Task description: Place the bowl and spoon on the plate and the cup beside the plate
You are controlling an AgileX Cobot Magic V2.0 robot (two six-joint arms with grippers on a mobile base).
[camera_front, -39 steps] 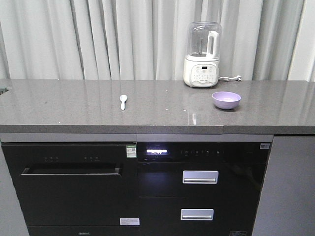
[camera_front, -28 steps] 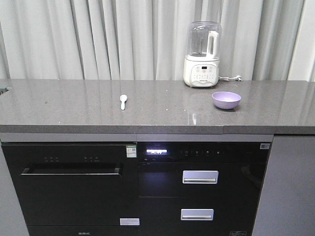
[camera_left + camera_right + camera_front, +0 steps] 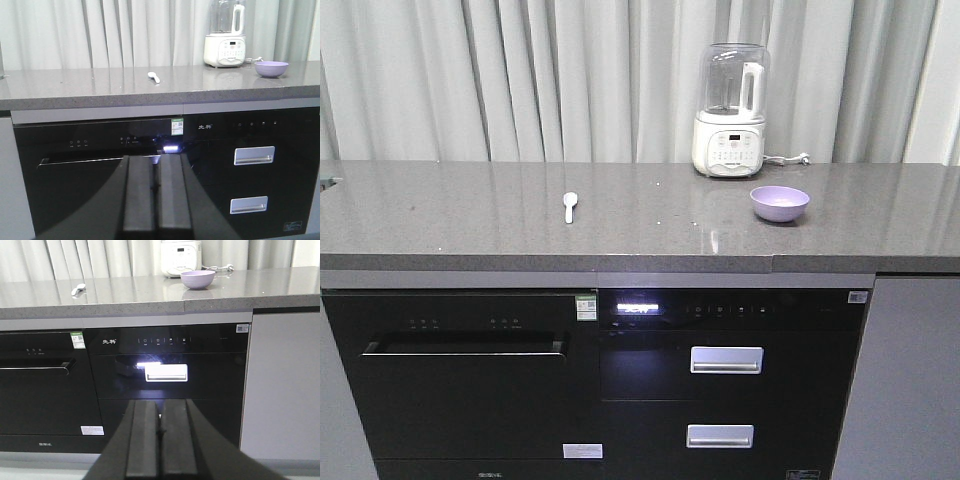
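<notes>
Nothing is in hand yet; by the look of it the task stands at its very start. The left gripper and right gripper both hang in front of the counter, higher than the tabletop. Each has its jaws pressed together with nothing between them.

On the tabletop the spoon lies alone towards the left, scoop to the rear. The bowl sits upright well apart from it on the right, just in front of the blender. Neither the plate nor the cup shows in any view, so where they are cannot be told.

The next move, as I judge it, calls for bringing an arm forward over the tabletop and spreading its jaws. The right arm is the nearer one for the bowl's rim, the left for the spoon. The plate has to be found first, since it fixes where both go.
</notes>
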